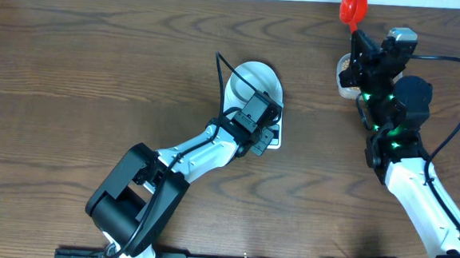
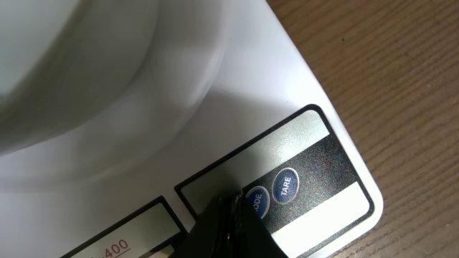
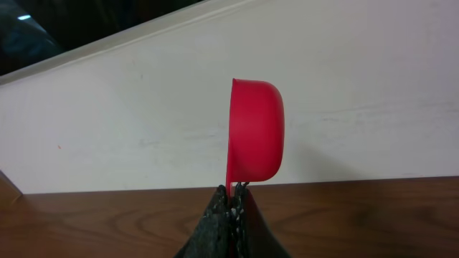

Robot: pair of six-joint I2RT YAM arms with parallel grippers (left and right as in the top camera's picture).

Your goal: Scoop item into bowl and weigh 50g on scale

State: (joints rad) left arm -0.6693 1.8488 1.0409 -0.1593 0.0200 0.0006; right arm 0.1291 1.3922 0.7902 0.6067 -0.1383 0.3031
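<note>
The white scale [image 1: 276,139] lies mid-table with the pale bowl [image 1: 257,81] standing on it. In the left wrist view the bowl [image 2: 86,64] fills the upper left above the scale's [image 2: 272,93] button panel. My left gripper [image 2: 229,204] is shut and empty, its tips down on the panel just left of the MODE button [image 2: 257,202], with the TARE button [image 2: 285,185] beside it. My right gripper [image 3: 233,193] is shut on the handle of a red scoop [image 3: 254,132], held upright near the back wall. From overhead the scoop [image 1: 353,6] is at the top edge, right of centre. A few tan beans [image 1: 344,65] show under the right arm.
A clear tub [image 1: 346,86] holding the beans sits at the back right, mostly hidden beneath my right arm [image 1: 392,99]. The table's back edge meets a white wall [image 3: 143,129]. My left arm [image 1: 188,158] stretches diagonally from the front edge to the scale.
</note>
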